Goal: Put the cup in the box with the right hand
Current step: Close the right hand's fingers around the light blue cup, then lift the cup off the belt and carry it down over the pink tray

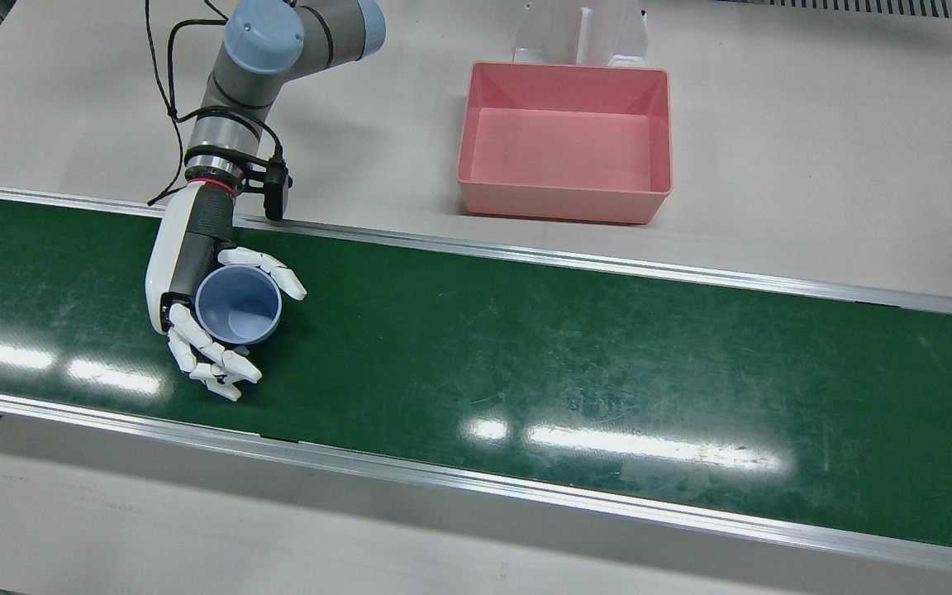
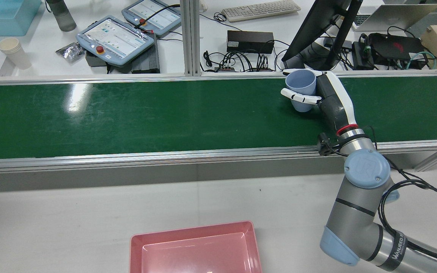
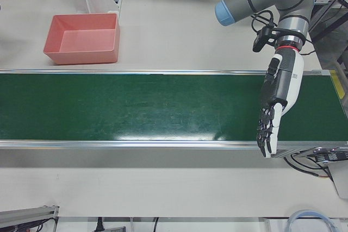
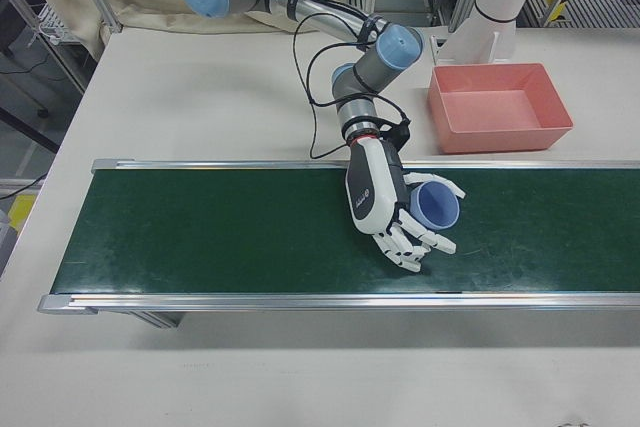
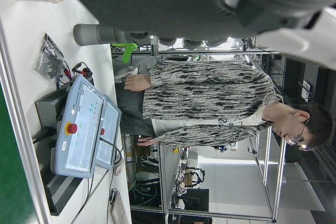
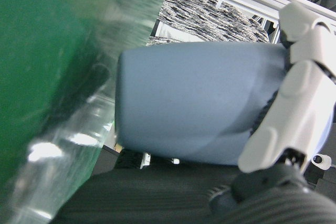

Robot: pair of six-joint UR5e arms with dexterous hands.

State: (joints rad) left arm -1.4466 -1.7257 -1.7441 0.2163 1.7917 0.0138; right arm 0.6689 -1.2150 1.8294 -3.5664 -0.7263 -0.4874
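My right hand (image 1: pixel 195 281) is shut on a light blue cup (image 1: pixel 238 304), with fingers wrapped round its wall. It holds the cup mouth up, low over the green belt (image 1: pixel 525 347). The hand (image 2: pixel 330 98) and cup (image 2: pixel 301 87) also show in the rear view. They show in the right-front view too, hand (image 4: pixel 380 197) and cup (image 4: pixel 435 204). The right hand view shows the cup's side (image 6: pixel 194 103) close up. The empty pink box (image 1: pixel 563 202) stands on the white table beyond the belt. My left hand (image 3: pixel 274 107) is open and empty, fingers straight, over the belt's far end.
Metal rails (image 1: pixel 608 264) run along both long edges of the belt. A white stand (image 1: pixel 579 33) rises just behind the box. Across the belt from the arms are teach pendants (image 2: pixel 116 38), cables, a monitor and paper cups (image 2: pixel 10 51).
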